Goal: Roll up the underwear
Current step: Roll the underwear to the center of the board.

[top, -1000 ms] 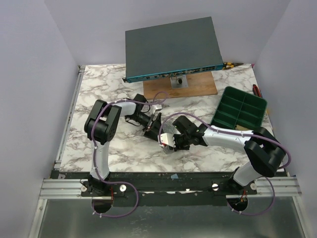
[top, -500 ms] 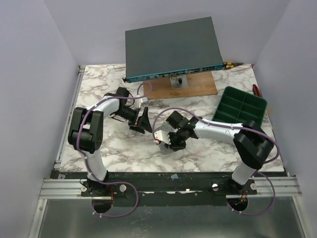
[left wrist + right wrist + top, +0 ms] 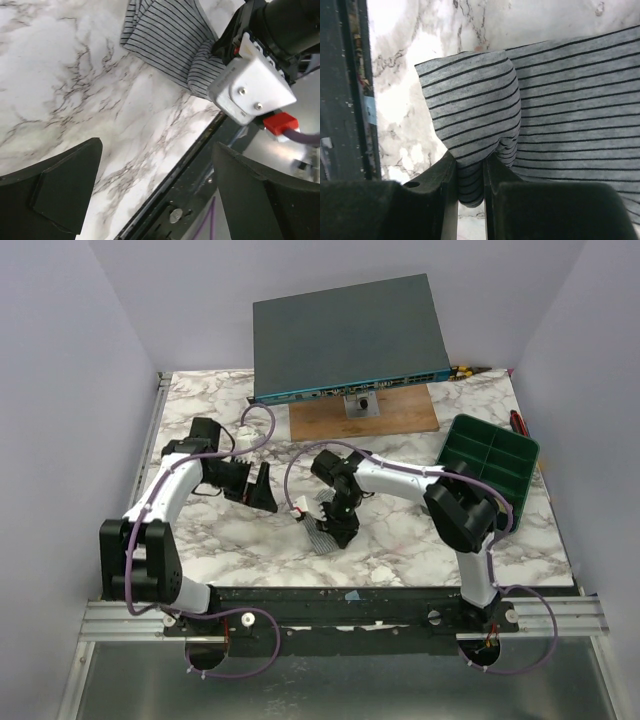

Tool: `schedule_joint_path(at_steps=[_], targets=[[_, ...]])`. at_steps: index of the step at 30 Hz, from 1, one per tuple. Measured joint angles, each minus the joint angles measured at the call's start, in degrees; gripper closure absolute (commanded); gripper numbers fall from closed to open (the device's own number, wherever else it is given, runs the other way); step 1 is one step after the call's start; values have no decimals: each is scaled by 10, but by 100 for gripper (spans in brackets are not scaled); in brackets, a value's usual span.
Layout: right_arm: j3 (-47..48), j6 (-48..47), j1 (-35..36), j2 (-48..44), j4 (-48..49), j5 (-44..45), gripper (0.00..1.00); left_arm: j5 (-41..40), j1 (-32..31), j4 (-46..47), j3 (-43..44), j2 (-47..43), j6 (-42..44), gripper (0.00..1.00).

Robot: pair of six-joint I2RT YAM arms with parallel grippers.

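Note:
The underwear is grey with thin black stripes and lies on the marble table near its front edge. My right gripper is shut on a bunched fold of it. In the right wrist view the fold curls over the flat part of the cloth and is pinched between the two black fingers. My left gripper stands open to the left of the underwear, apart from it, with nothing between its fingers. The left wrist view shows the underwear ahead of it under the right wrist's white camera block.
A dark network switch rests tilted on a wooden board at the back. A green compartment tray sits at the right, with a red-handled tool behind it. The black front rail runs close to the underwear.
My left arm has swung away to the left, off the underwear, still open. My right gripper has moved left and toward the front edge with the fold in its grip.

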Motion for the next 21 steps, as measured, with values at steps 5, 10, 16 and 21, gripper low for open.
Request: schedule_joint_path(at_steps=[5,10,16,21], targets=[[72,-1,-1,59,-78,-32,93,-53,9,-6,-22,-83,35,1],[139,-2,-5,122,-164,-71,93,-89,12,-8,-63,-155,77,2],[204,14,-19,188,-242,-126,93,-136,9,-5,-116,-248,131,2],[208,63,-40,207,-250,-172,94,-163,-10,-6,-125,-278,155,1]])
